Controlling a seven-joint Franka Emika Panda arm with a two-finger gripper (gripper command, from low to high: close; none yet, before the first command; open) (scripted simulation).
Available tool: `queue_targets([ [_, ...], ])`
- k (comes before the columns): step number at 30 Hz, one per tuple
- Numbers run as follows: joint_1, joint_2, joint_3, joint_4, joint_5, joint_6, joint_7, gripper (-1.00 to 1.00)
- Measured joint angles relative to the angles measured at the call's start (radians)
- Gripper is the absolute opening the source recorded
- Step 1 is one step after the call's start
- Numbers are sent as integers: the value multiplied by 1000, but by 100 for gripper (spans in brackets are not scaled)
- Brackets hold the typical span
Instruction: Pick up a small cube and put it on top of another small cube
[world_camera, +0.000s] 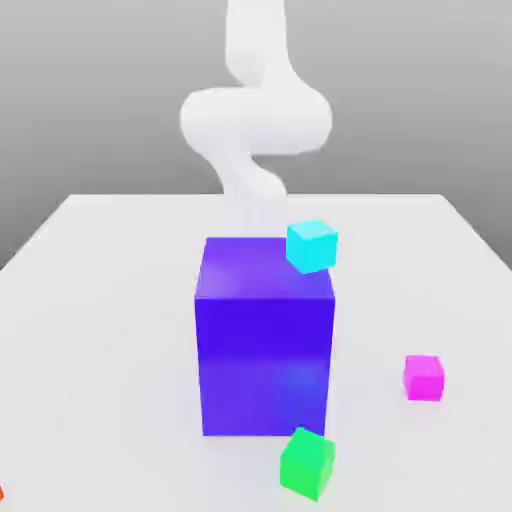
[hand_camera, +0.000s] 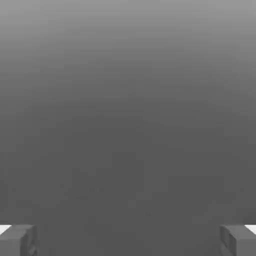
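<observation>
End effector (hand_camera: 128, 240) fingers spread apart, empty, pink cube (world_camera: 423, 377) apart from green cube (world_camera: 306, 463) on table (world_camera: 100, 300)

Simulated tabletop: white table (world_camera: 100, 300) with cubes, blank grey backdrop

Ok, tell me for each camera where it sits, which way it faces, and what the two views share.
Exterior view: off the arm, raised, looking down across the white table at the big blue-purple cube, the cyan cube, the magenta cube and the green cube; the white arm rises behind them.
Hand view: on the hand, facing plain grey with no cube in it; two fingertips far apart show the gripper open.
Shared: only the grey backdrop, no cube.
</observation>
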Motion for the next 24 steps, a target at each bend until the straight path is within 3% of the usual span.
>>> queue_targets([
  [15,380,556,91,-308,61,350,-561,0],
  [20,469,737,154,-410,-15,466,-675,0],
  [24,503,883,117,-411,-111,575,-644,0],
])
